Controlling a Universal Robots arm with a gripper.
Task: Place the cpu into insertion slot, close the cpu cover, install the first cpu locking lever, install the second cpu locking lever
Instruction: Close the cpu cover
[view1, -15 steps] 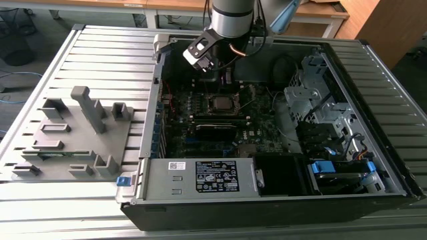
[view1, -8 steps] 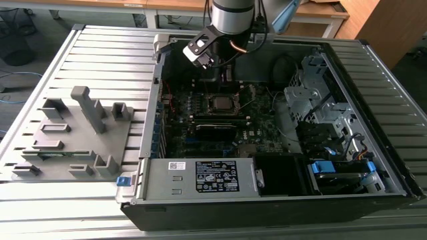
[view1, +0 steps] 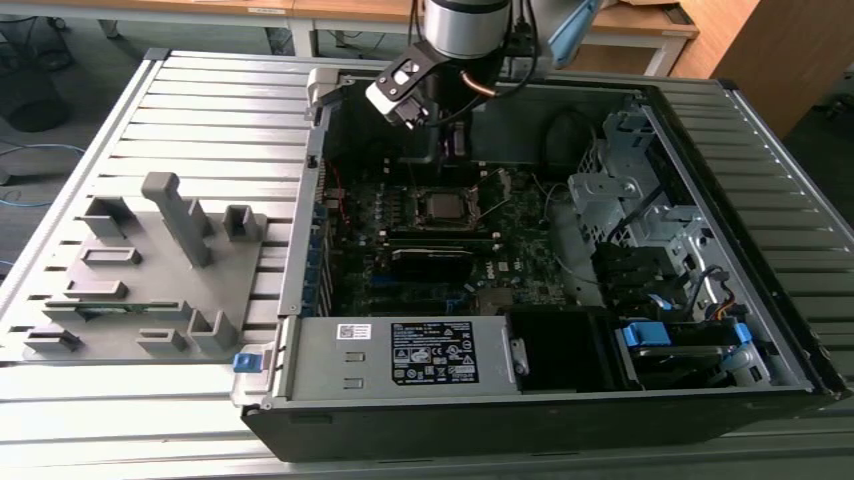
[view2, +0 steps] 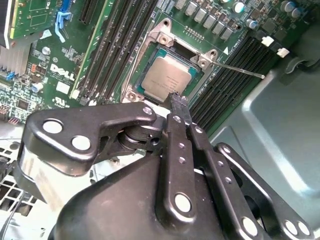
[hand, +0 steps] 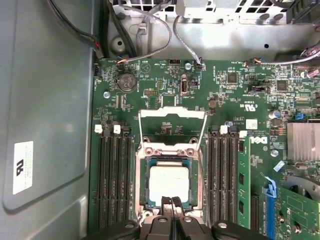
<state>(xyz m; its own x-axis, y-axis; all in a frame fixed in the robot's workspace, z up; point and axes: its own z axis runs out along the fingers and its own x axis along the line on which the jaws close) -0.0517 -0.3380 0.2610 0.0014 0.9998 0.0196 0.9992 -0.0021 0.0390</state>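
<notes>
The cpu (hand: 169, 184) lies flat in the insertion slot (hand: 142, 172), its grey metallic top facing up; it is also visible in the second wrist view (view2: 167, 80). The cpu cover (hand: 172, 114) is swung open and rests on the green board beyond the slot. A thin locking lever (view2: 240, 70) sticks out sideways from the socket. My gripper (hand: 171, 202) hovers over the near edge of the cpu with its two black fingers pressed together and nothing between them. In the exterior view the gripper (view1: 447, 140) hangs above the socket (view1: 445, 207) inside the open computer case.
Black memory slots (hand: 114, 180) flank the socket on both sides. A grey power supply box (view1: 400, 355) sits at the case's near side, drive bays (view1: 641, 215) at the exterior view's right. A grey fixture tray (view1: 147, 270) stands on the slatted table at the left.
</notes>
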